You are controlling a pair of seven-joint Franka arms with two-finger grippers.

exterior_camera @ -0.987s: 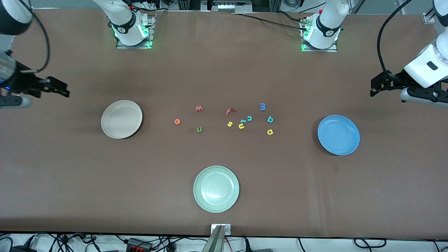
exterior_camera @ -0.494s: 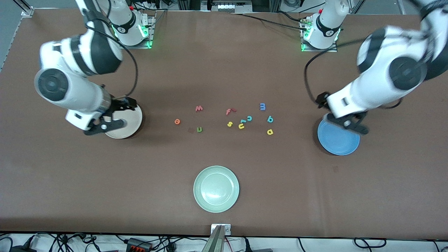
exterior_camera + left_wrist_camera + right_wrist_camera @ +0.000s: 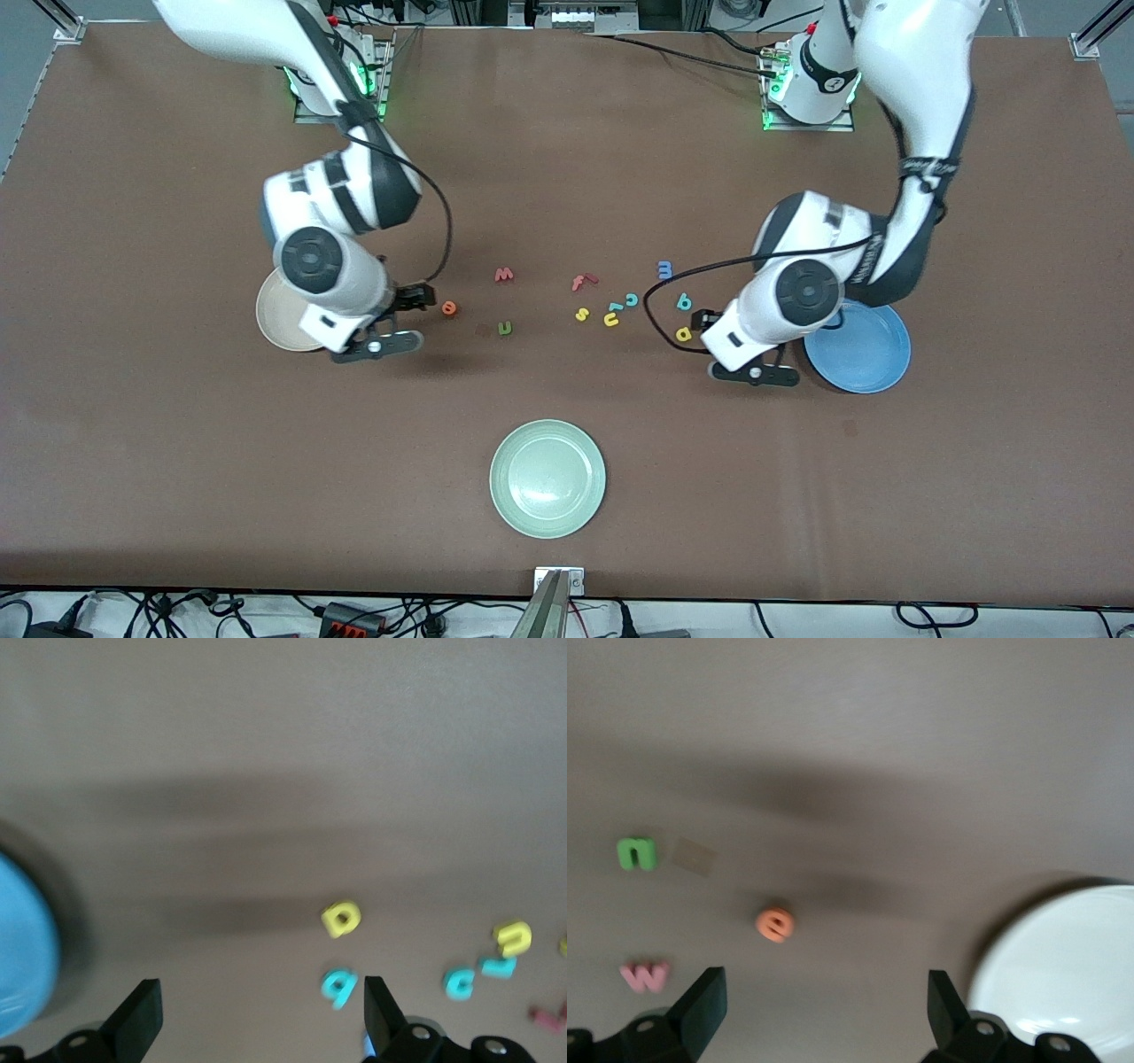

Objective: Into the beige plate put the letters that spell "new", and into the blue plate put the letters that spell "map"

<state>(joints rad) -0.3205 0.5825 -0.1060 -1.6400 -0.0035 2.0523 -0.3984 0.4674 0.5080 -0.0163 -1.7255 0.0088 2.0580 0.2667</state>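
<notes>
None of the six letters is in a plate yet, so all of the job is left to do. The beige plate (image 3: 282, 312) sits at the right arm's end of the worktop and is bare where it shows, partly hidden under the right arm. The blue plate (image 3: 864, 348) sits at the left arm's end and has nothing in it. The green "n" (image 3: 505, 328), the orange "e" (image 3: 449, 307) and the pink "w" (image 3: 503, 275) lie on the worktop beside the beige plate. The blue "m" (image 3: 664, 268), the teal "p" (image 3: 683, 302) and the yellow "a" (image 3: 683, 334) lie nearer the blue plate. The right end effector (image 3: 390, 321) hangs low over the worktop between the beige plate and the "e", with its fingers wide apart and nothing in them. The left end effector (image 3: 740, 350) hangs low between the "a" and the blue plate, fingers wide apart too and holding nothing. I think the "e" and the "a" are the first picks, since each lies close to a hand. The other letters in the middle and the pale green plate (image 3: 547, 478) should be left alone.
</notes>
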